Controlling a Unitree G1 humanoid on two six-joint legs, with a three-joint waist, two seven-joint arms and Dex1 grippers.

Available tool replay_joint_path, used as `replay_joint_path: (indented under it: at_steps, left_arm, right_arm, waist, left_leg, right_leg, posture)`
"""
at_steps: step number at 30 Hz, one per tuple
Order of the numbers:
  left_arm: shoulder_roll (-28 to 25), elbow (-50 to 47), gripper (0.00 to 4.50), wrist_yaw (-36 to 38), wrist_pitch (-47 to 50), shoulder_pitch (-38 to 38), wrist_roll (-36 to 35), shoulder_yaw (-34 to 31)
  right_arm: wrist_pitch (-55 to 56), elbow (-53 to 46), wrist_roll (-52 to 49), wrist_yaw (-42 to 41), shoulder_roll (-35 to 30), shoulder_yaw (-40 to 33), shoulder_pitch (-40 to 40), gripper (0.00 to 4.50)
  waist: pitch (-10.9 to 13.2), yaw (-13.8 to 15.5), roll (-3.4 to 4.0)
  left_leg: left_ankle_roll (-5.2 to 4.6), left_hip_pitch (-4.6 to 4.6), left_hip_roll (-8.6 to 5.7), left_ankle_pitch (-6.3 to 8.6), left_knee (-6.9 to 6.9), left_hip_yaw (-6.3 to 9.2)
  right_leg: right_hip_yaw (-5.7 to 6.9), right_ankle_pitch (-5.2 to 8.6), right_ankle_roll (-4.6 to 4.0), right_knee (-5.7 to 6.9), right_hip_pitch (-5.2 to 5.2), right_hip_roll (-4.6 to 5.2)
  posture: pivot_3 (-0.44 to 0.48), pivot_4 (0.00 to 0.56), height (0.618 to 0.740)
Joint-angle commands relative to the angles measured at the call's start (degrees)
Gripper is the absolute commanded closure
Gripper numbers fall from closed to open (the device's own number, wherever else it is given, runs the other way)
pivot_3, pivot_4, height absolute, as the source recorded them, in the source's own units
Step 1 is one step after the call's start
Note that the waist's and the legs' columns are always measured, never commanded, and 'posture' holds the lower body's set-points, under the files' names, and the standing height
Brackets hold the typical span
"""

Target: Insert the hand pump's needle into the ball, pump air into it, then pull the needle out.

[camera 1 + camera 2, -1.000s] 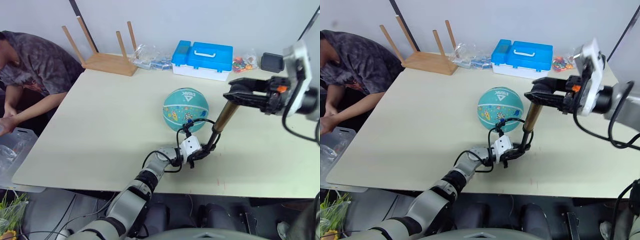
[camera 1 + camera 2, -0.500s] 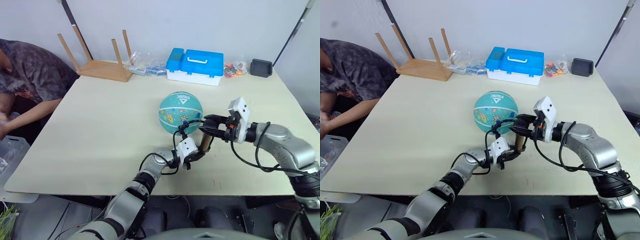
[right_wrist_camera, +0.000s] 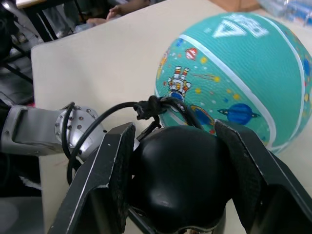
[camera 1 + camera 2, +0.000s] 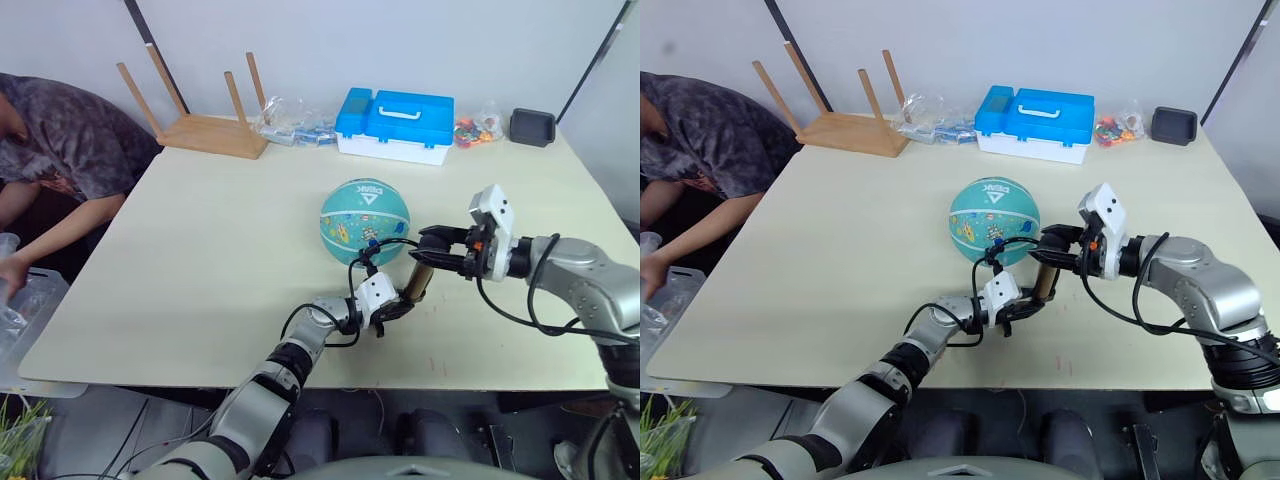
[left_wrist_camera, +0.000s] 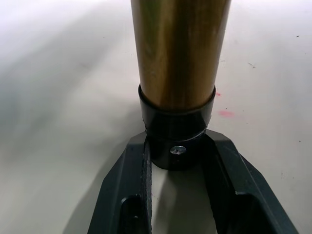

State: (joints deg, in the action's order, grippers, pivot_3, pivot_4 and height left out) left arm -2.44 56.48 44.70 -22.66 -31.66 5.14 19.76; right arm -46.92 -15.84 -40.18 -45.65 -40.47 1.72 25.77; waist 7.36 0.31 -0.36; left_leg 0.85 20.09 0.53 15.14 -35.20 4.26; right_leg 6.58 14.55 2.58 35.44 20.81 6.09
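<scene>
The teal ball [image 4: 365,218] rests mid-table. Just in front of it the hand pump [image 4: 415,280] stands tilted, its bronze cylinder [image 5: 178,48] rising from a black end cap. My left gripper [image 5: 176,146] is shut on that end cap at table level. My right gripper [image 4: 432,256] is shut on the pump's black handle [image 3: 175,180], low over the cylinder. The thin black hose [image 3: 109,116] loops from the pump to the ball, and its small black fitting [image 3: 148,107] lies against the ball's front. The needle's pin is hidden there.
A blue case [image 4: 395,122], an upturned wooden stool [image 4: 205,128], plastic bags [image 4: 290,112], colourful bits [image 4: 468,126] and a black box [image 4: 532,126] line the far edge. A person [image 4: 55,160] sits at the left by a clear bin [image 4: 25,320].
My right gripper has come down from high at the right, pushing the pump's handle towards the cylinder. The left gripper, pump base and ball stay put. The camera shifted.
</scene>
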Motion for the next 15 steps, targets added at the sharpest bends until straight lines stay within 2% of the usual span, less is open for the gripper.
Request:
replay_joint_path:
  at_steps: [1, 4, 9, 12, 15]
  left_arm:
    - [-3.1, 8.9, 3.55, -0.6, 5.8, 5.1, 4.2, 1.7]
    - [-3.1, 8.8, 3.55, -0.4, 6.0, 5.0, 4.2, 1.7]
    - [-3.1, 9.2, 3.55, -0.5, 5.9, 4.6, 4.2, 1.7]
    - [-3.2, 9.6, 3.55, -0.6, 5.8, 4.6, 4.3, 1.7]
    - [-3.2, 9.7, 3.55, -0.8, 5.5, 5.0, 4.4, 1.9]
  right_arm:
    - [-7.6, -5.6, -10.2, 3.0, -3.7, -11.4, 8.3, 2.43]
    - [-13.3, -5.8, -17.8, 6.5, -5.2, -16.3, 14.2, 2.43]
    - [-18.9, -5.5, -24.9, 9.6, -9.2, -20.1, 19.9, 2.43]
    - [-19.5, -6.1, -25.5, 9.8, -10.6, -19.3, 19.6, 2.43]
    - [-17.1, -7.5, -21.6, 8.4, -10.5, -15.7, 14.8, 2.43]
  waist:
    - [0.1, 0.5, 0.09]
    - [0.5, 0.7, 0.27]
    - [0.6, 0.6, 0.14]
    - [0.7, 0.6, 0.06]
    - [0.7, 0.6, 0.04]
  left_leg:
    - [-0.16, 0.25, -0.09, -0.10, -0.02, -0.06]
    - [-0.19, 0.85, -0.11, -0.13, -0.25, 0.09]
    - [-0.20, 1.02, -0.13, -0.13, -0.39, 0.15]
    - [-0.19, 1.14, -0.13, -0.12, -0.48, 0.15]
    - [-0.20, 1.17, -0.13, -0.12, -0.53, 0.16]
  right_leg:
    - [0.15, -0.02, 0.03, 0.01, 0.15, -0.03]
    - [0.30, -0.06, 0.01, 0.10, 0.58, -0.06]
    - [0.37, -0.06, 0.01, 0.11, 0.69, -0.04]
    - [0.38, -0.07, 0.04, 0.11, 0.75, -0.03]
    - [0.39, -0.08, 0.05, 0.11, 0.75, -0.03]
  posture:
    - [0.000, 0.150, 0.740]
    - [0.000, 0.150, 0.740]
    - [0.000, 0.150, 0.740]
    - [0.000, 0.150, 0.740]
    - [0.000, 0.150, 0.740]
